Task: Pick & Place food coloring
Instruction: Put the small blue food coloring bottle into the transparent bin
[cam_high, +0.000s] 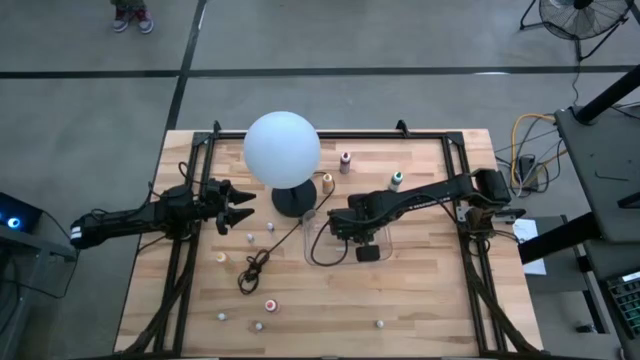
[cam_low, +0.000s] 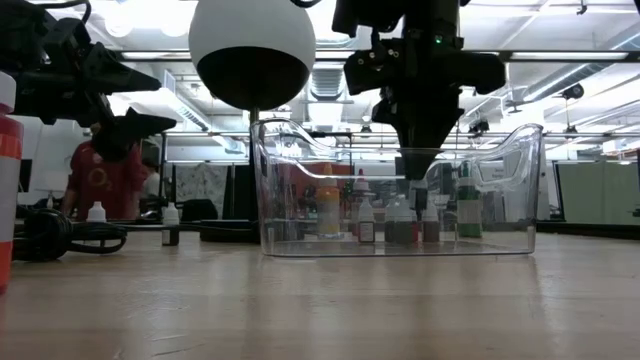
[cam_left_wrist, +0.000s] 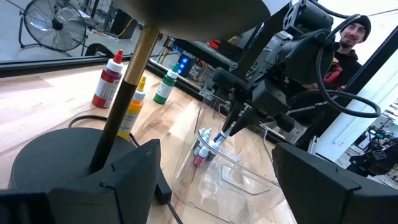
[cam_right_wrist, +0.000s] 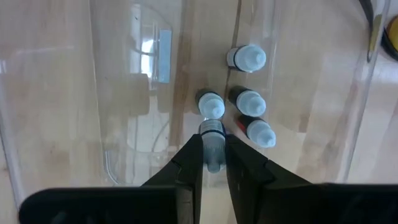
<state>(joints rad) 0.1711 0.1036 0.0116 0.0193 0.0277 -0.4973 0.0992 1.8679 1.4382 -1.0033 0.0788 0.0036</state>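
A clear plastic tray lies mid-table, right of the globe lamp. Several tiny food coloring bottles stand upright on its floor. My right gripper points down inside the tray walls and is shut on one more tiny bottle. This gripper also shows in the high view and the low view. More tiny bottles stand loose on the wood. My left gripper waits open at the table's left, level and aimed at the lamp base. My right gripper pinches the tiny bottle by its sides between the two fingertips, coming from above and pointing down. The bottle hangs at the fingertips, close beside the standing bottles. Whether its lower end touches the tray floor cannot be told.
The lamp's black base and its coiled cable lie left of the tray. Three taller bottles stand behind the tray. Loose tiny bottles dot the near side. A person shows beyond the table.
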